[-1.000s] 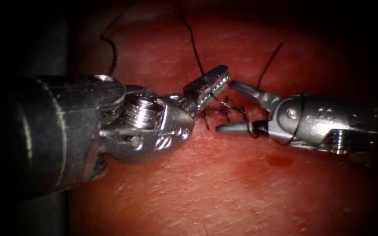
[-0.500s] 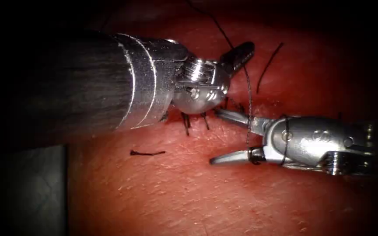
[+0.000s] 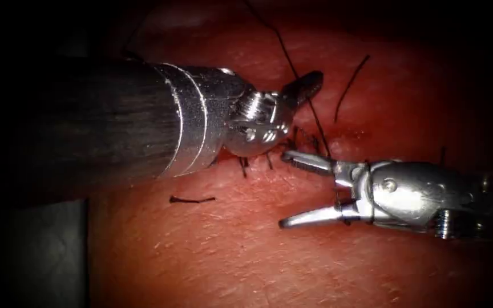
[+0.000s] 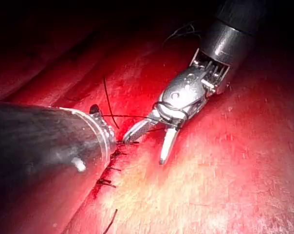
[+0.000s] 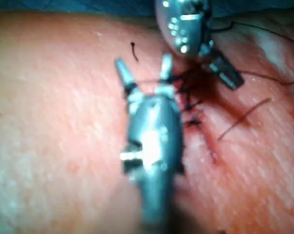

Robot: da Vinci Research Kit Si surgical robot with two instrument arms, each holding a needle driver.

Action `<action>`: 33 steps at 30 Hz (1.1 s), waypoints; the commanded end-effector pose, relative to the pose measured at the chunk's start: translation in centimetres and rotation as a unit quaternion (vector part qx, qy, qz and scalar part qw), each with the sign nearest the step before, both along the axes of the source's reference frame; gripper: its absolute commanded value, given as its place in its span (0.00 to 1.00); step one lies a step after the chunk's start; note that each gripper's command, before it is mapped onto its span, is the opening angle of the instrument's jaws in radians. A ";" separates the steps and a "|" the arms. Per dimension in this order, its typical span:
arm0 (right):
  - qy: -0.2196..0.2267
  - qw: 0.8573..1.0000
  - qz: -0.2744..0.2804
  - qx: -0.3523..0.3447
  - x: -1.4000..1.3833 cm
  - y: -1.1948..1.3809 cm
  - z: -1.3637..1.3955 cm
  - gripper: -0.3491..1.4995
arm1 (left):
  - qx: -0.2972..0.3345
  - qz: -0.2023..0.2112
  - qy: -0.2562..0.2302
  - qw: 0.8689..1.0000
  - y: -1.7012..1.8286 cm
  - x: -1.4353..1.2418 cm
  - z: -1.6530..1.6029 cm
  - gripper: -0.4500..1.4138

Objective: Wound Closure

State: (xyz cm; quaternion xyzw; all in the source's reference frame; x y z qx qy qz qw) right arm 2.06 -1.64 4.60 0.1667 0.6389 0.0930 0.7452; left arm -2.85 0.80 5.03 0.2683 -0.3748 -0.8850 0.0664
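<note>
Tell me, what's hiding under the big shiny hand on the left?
Under the left hand lies the tissue with dark stitches poking out along the cut. The thread passes by its tip. The rest of the stitched cut beneath it is covered.

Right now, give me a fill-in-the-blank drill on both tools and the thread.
1. The right tool has its jaws ____.
2. The left tool has its jaws shut on the ____.
3. Thread is looped around the ____ tool's wrist.
4. A cut end of thread lies on the ____.

Missing: open; thread; right; tissue
</note>
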 end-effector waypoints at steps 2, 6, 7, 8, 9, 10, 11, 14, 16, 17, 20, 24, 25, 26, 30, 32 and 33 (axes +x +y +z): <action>0.024 1.000 0.008 0.005 0.05 -0.05 0.04 0.74 | -0.001 0.002 -0.002 1.000 -0.02 -0.06 0.07 0.00; 0.056 0.998 0.035 0.015 -0.01 0.07 0.00 0.61 | -0.003 0.007 -0.003 1.000 -0.11 -0.05 0.11 0.00; 0.054 0.997 0.046 0.016 -0.04 0.11 -0.02 0.61 | -0.003 0.009 -0.002 1.000 -0.14 -0.04 0.13 0.00; 0.050 0.997 0.055 0.017 -0.09 0.16 -0.04 0.61 | -0.006 0.012 0.000 1.000 -0.17 -0.04 0.15 0.00; 0.050 0.997 0.062 0.022 -0.13 0.20 -0.05 0.61 | -0.006 0.011 -0.001 1.000 -0.21 -0.02 0.17 0.00; 0.050 0.996 0.066 0.024 -0.16 0.24 -0.06 0.58 | -0.007 0.014 -0.001 1.000 -0.24 -0.01 0.19 0.00; 0.050 0.996 0.074 0.023 -0.21 0.28 -0.08 0.55 | -0.006 0.014 -0.003 1.000 -0.28 0.00 0.21 0.00; 0.035 0.994 0.100 0.025 -0.31 0.38 -0.09 0.55 | -0.003 0.015 -0.002 1.000 -0.39 0.01 0.27 0.00; 0.025 0.992 0.117 0.026 -0.36 0.43 -0.07 0.55 | -0.001 0.014 -0.003 1.000 -0.46 0.01 0.30 0.00; 0.021 0.991 0.126 0.026 -0.38 0.45 -0.06 0.55 | 0.001 0.014 -0.005 1.000 -0.48 0.01 0.31 0.00; -0.001 0.988 0.151 0.028 -0.45 0.49 0.00 0.55 | 0.001 0.014 -0.005 1.000 -0.55 0.02 0.32 0.00; -0.018 0.983 0.177 0.039 -0.53 0.51 0.09 0.55 | 0.001 0.014 -0.004 1.000 -0.62 0.04 0.26 0.00; -0.022 0.982 0.181 0.041 -0.53 0.51 0.10 0.55 | 0.001 0.014 -0.004 1.000 -0.64 0.05 0.24 0.00; -0.027 0.981 0.186 0.042 -0.53 0.50 0.12 0.55 | 0.001 0.014 -0.003 1.000 -0.66 0.05 0.22 0.00; -0.049 0.974 0.212 0.061 -0.51 0.50 0.19 0.52 | 0.001 0.013 -0.002 1.000 -0.73 0.04 0.12 0.00; -0.063 0.969 0.227 0.068 -0.52 0.53 0.22 0.52 | 0.001 0.012 0.000 1.000 -0.77 0.03 0.07 0.00; -0.070 0.966 0.235 0.076 -0.52 0.55 0.24 0.52 | 0.001 0.012 0.000 1.000 -0.79 0.02 0.05 0.00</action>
